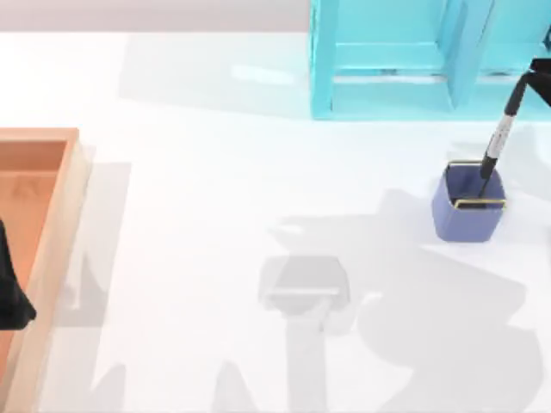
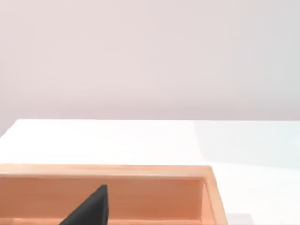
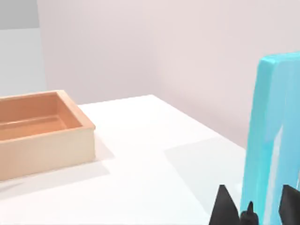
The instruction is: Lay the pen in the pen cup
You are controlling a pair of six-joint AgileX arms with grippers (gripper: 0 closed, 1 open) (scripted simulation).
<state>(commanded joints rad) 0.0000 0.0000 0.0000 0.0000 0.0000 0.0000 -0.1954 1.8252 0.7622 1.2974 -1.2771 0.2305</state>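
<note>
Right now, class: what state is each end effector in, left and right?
Left end effector: over the tray, state cannot be told.
Right end effector: holding the pen, tip in the cup.

White table (image 1: 215,172): tray (image 1: 52,249), shelf unit (image 1: 387,60), pen cup (image 1: 467,215)

the pen cup (image 1: 467,215) is a small square periwinkle-blue cup with rounded corners and a thin gold rim, standing upright just in front of the turquoise shelf (image 1: 387,60). the pen (image 1: 499,138), black at both ends with a pale printed barrel, leans tilted, its lower end inside the cup.
</note>
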